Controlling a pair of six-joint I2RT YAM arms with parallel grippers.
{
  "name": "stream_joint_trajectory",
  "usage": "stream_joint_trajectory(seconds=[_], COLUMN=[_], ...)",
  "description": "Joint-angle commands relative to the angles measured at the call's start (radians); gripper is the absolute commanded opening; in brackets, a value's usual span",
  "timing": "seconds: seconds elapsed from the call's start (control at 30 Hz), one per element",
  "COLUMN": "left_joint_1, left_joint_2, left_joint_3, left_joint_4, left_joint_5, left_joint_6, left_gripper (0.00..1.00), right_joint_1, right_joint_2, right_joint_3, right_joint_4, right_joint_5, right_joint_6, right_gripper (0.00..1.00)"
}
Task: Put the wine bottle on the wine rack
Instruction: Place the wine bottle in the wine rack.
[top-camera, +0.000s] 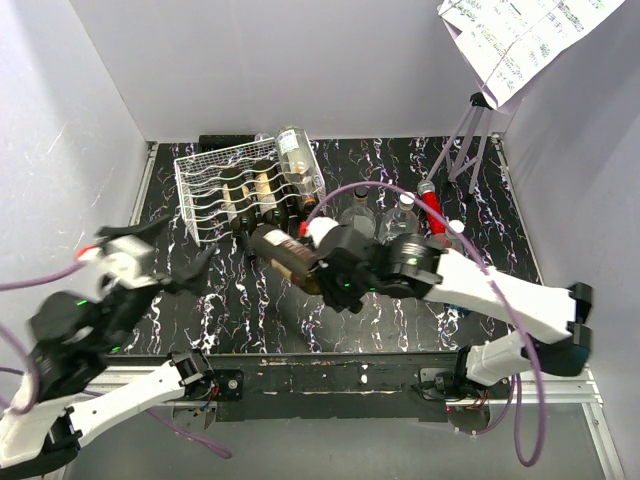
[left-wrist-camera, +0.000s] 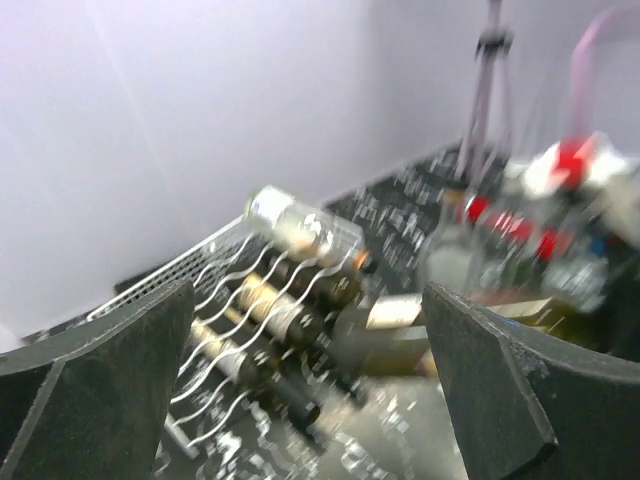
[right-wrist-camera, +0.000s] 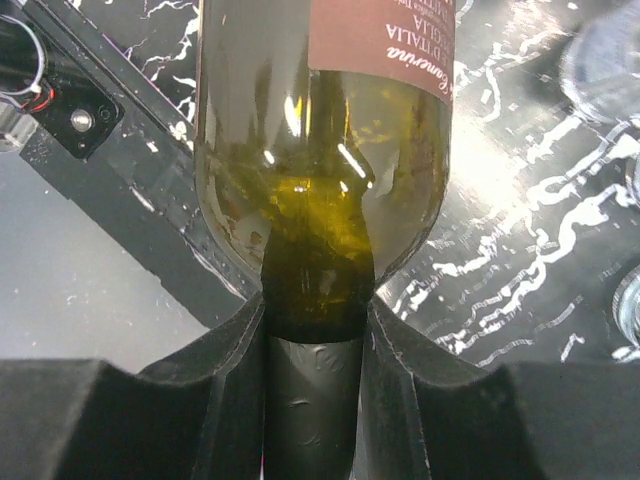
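Note:
The white wire wine rack (top-camera: 200, 205) stands at the back left and holds several dark bottles in its cradles, with a clear bottle (top-camera: 297, 160) lying across its right end. My right gripper (top-camera: 322, 272) is shut on the neck of a dark green wine bottle (top-camera: 280, 252) with a red-brown label, held level in front of the rack's right corner. In the right wrist view the fingers (right-wrist-camera: 400, 400) clamp the neck and the bottle (right-wrist-camera: 320, 150) points away. My left gripper (top-camera: 195, 268) is open and empty, in front of the rack (left-wrist-camera: 230, 290).
Clear glass bottles (top-camera: 360, 215) and a red-capped bottle (top-camera: 430, 205) stand right of the rack, behind my right arm. A tripod (top-camera: 470, 140) with a paper sheet stands at the back right. White walls close in both sides and the back.

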Motion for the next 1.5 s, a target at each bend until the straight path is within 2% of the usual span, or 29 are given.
stream_joint_trajectory(seconds=[0.0, 0.27, 0.4, 0.57, 0.9, 1.2, 1.47], left_joint_1=[0.004, 0.004, 0.004, 0.004, 0.004, 0.004, 0.004], left_joint_2=[-0.095, -0.1, -0.093, -0.11, -0.121, -0.096, -0.081], left_joint_3=[0.109, 0.189, 0.186, 0.174, 0.169, 0.129, 0.102], left_joint_4=[-0.078, -0.249, -0.296, -0.306, -0.284, -0.278, -0.249], left_joint_5=[0.082, 0.13, 0.148, 0.161, 0.187, 0.188, 0.202], left_joint_6=[-0.22, -0.413, -0.444, -0.455, -0.431, -0.446, -0.444], left_gripper=[0.98, 0.98, 0.98, 0.98, 0.98, 0.98, 0.98], right_joint_1=[0.068, 0.114, 0.112, 0.089, 0.068, 0.014, -0.007], right_joint_2=[0.139, 0.435, 0.555, 0.696, 0.734, 0.802, 0.814], right_joint_3=[0.099, 0.27, 0.381, 0.517, 0.471, 0.514, 0.486], right_joint_4=[0.262, 0.4, 0.42, 0.392, 0.443, 0.486, 0.529], right_joint_5=[0.033, 0.128, 0.203, 0.208, 0.142, 0.087, 0.09], right_joint_6=[0.03, 0.159, 0.202, 0.238, 0.24, 0.24, 0.223], right_gripper=[0.01, 0.01, 0.01, 0.01, 0.01, 0.01, 0.01])
